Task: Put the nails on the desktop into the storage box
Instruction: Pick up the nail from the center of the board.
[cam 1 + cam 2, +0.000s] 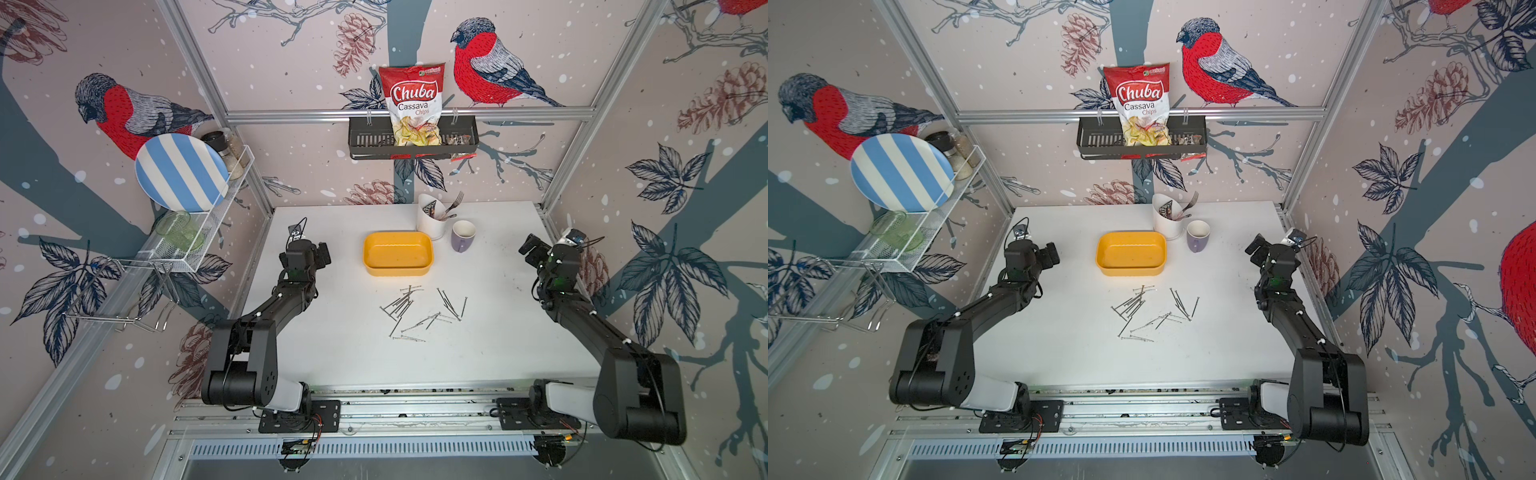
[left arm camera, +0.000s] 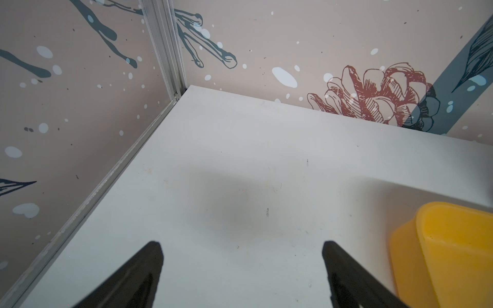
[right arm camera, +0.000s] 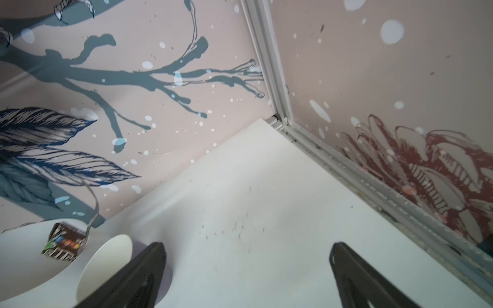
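Nails (image 1: 419,309) scattered loose on desktop (image 1: 332,357), just in front of storage box (image 1: 398,272); box empty, close by, probably for short carry. Left gripper (image 2: 242,244), right gripper (image 3: 246,245): jaws spread wide, holding nothing, out at table sides, well apart from nails, leaving pile unobstructed

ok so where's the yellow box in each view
Top view: box mid-table, beyond the nails.
Top view: box, same spot.
Left wrist: box corner, cut off by the frame's edge.
Right wrist: not in it.
Shared landmark: mug, right of the box in both top views, also in the right wrist view.
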